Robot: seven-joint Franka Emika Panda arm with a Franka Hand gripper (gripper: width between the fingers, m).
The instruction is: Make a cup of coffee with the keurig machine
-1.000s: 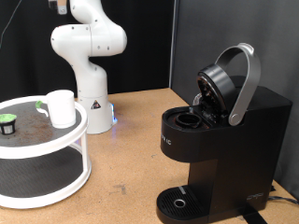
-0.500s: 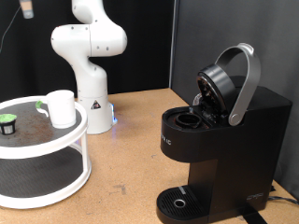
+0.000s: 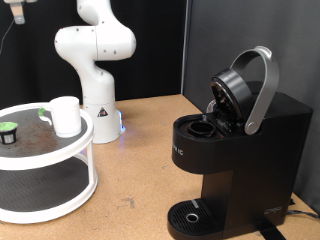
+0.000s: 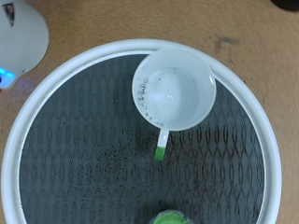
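One relation matters most as we read it: the cup [image 4: 176,91] lies below and off to one side of our fingers, its open mouth facing up at the wrist camera, so its long axis runs upright along our line of sight. Our fingers themselves do not appear in the wrist view, and in the exterior view only a small light part of the hand [image 3: 16,10] pokes in at the top left corner, high above the stand; whether they are spread or closed we cannot tell. Beneath us the cup stands on the upper shelf of the round white tiered tray [image 3: 88,135], with the green-topped pod [image 3: 8,132] nearby on that same shelf. Well apart from our fingers, across the counter [image 3: 140,150], the keurig machine [image 3: 232,150] sits with its lid raised and its pod chamber exposed
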